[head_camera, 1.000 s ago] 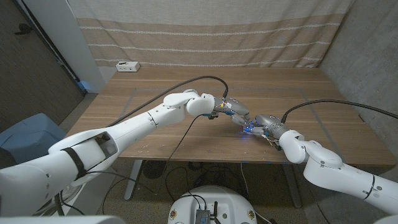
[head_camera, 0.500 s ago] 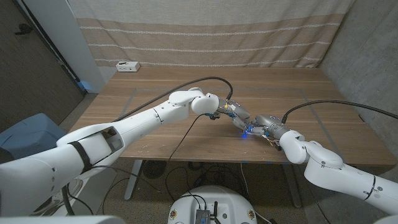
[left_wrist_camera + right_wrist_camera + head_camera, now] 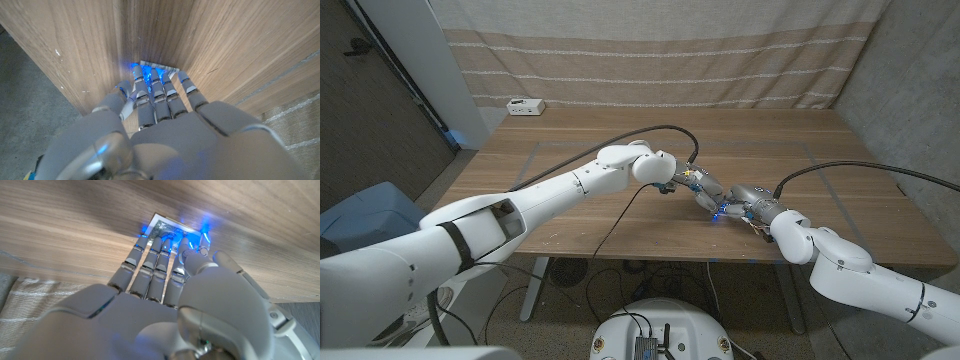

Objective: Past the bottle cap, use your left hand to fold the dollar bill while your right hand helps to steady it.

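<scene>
Dollar bill (image 3: 172,230) lies flat on wooden desk (image 3: 570,215), near middle, mostly covered by both hands. Left hand (image 3: 698,184) fingers (image 3: 156,90) extended side by side, tips pressing bill edge (image 3: 159,65). Right hand (image 3: 742,200) fingers (image 3: 150,260) extended together, tips resting on bill. White box (image 3: 526,106) at far left desk edge.
</scene>
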{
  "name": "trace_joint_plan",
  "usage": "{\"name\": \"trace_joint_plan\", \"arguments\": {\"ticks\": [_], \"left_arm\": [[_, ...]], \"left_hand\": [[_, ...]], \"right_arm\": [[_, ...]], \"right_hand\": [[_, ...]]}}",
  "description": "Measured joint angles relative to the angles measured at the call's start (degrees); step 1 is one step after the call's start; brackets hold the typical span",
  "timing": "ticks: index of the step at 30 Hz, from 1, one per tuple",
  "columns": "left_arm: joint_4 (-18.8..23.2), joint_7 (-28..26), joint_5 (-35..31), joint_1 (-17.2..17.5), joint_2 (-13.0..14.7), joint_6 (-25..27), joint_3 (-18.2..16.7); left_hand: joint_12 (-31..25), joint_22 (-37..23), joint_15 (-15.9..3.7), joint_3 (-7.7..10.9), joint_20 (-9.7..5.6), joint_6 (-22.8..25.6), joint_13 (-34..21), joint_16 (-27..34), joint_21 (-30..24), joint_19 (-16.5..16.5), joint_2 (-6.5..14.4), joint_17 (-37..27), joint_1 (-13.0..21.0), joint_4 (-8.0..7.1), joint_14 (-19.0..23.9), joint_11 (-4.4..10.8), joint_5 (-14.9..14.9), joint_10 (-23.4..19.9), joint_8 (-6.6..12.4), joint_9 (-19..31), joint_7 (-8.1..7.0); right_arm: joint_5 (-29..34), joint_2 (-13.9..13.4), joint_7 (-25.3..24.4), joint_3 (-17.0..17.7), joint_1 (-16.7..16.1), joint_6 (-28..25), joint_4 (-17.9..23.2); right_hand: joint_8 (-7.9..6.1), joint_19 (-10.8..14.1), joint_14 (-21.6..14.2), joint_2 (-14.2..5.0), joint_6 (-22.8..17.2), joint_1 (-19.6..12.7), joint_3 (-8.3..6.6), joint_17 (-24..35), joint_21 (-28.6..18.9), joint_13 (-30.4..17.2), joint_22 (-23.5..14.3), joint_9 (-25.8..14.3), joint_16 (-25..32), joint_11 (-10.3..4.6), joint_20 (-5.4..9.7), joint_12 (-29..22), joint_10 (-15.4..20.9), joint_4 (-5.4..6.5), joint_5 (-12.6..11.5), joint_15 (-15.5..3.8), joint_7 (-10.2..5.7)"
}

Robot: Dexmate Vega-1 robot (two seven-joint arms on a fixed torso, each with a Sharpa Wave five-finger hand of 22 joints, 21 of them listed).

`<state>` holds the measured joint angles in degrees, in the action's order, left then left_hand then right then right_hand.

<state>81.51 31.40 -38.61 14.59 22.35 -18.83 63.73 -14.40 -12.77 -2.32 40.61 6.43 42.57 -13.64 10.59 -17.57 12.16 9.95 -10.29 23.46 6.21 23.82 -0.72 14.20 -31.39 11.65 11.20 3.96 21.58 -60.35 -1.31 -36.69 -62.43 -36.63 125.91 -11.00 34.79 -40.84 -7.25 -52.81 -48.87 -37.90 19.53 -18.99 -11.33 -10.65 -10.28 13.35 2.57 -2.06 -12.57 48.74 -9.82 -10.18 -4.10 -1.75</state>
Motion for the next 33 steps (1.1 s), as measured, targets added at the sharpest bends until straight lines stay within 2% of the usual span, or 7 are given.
{"name": "trace_joint_plan", "arguments": {"ticks": [4, 10, 16, 26, 33], "left_arm": [[-0.4, 0.5, 0.2, -0.2, -0.2, -0.1, 0.4], [-0.5, 0.8, 0.2, -0.4, -0.2, -0.1, 0.6], [0.6, -0.4, -0.2, 0.1, 0.6, 0.1, 0.0], [2.2, -3.1, -1.7, 0.5, 1.7, 1.6, -1.5], [2.0, -3.3, -1.9, 0.3, 1.8, 1.8, -1.8]], "left_hand": [[0.0, 0.0, 0.35, 0.22, -0.20, 0.3, 0.3, 0.4, -0.1, 0.3, 0.0, 0.0, -0.1, -0.22, 1.5, -0.20, 0.0, -0.6, 0.00, 0.0, 0.25], [0.0, 0.0, 0.38, 0.45, 0.21, 0.5, 0.4, 0.4, -0.2, 0.7, -0.3, 0.2, -0.4, -0.45, 1.6, -0.36, 0.0, -0.7, 0.00, 0.0, 0.54], [0.7, 0.0, 1.31, 0.70, 0.53, -0.5, 0.5, 0.2, -0.2, 0.3, -0.2, 0.1, -1.1, -0.70, 0.6, -1.24, 0.0, 0.2, -0.43, 0.0, 0.32], [0.7, 0.0, 1.73, 0.63, 0.94, -0.7, 0.4, 0.2, -0.4, 0.8, -0.5, 0.0, -1.4, -0.77, 1.4, -1.24, 0.0, 0.2, -0.66, 0.0, 0.13], [0.7, 0.0, 1.68, 0.87, 1.24, 0.5, 0.3, 0.4, -0.7, 1.1, -0.5, 0.1, -1.4, -0.54, 2.1, -1.24, 0.0, -0.2, -0.20, 0.1, 0.83]], "right_arm": [[0.0, 0.0, 0.0, 0.0, 0.0, 0.0, -0.1], [-0.1, 0.1, 0.0, 0.0, 0.0, 0.0, -0.2], [-0.1, 0.3, 0.3, -0.3, 0.5, 0.0, -0.6], [0.2, 0.7, 0.8, -0.7, 1.0, 0.0, -1.0], [0.3, 0.7, 1.0, -0.8, 1.1, 0.0, -1.0]], "right_hand": [[0.00, 0.0, 0.0, 0.00, 0.0, 0.0, -0.14, -0.1, 0.0, 0.0, 0.0, 0.0, 0.0, 0.00, 0.00, 0.0, 0.0, -0.14, 0.0, 0.00, 0.00], [-0.02, 0.0, 0.0, 0.00, 0.0, 0.0, -0.38, 0.1, 0.0, -0.2, 0.0, -0.1, 0.0, 0.00, 0.00, 0.0, 0.0, 0.09, 0.0, 0.00, 0.01], [-0.03, 0.0, -0.1, 0.00, -0.3, 0.0, -0.38, 0.1, 0.0, -0.1, 0.0, 0.0, 0.0, 0.11, 0.00, -0.1, 0.1, 0.10, 0.0, 0.11, 0.32], [-0.03, 0.0, -0.1, 0.00, -0.3, 0.0, -0.38, 0.1, 0.0, 0.0, 0.0, 0.0, 0.0, 0.10, 0.00, -0.1, 0.1, 0.10, 0.0, 0.11, 0.31], [-0.03, 0.0, -0.1, 0.00, -0.3, 0.0, -0.37, 0.1, 0.0, 0.0, 0.0, 0.0, 0.0, 0.10, 0.00, -0.1, 0.1, 0.10, 0.0, 0.11, 0.31]]}}
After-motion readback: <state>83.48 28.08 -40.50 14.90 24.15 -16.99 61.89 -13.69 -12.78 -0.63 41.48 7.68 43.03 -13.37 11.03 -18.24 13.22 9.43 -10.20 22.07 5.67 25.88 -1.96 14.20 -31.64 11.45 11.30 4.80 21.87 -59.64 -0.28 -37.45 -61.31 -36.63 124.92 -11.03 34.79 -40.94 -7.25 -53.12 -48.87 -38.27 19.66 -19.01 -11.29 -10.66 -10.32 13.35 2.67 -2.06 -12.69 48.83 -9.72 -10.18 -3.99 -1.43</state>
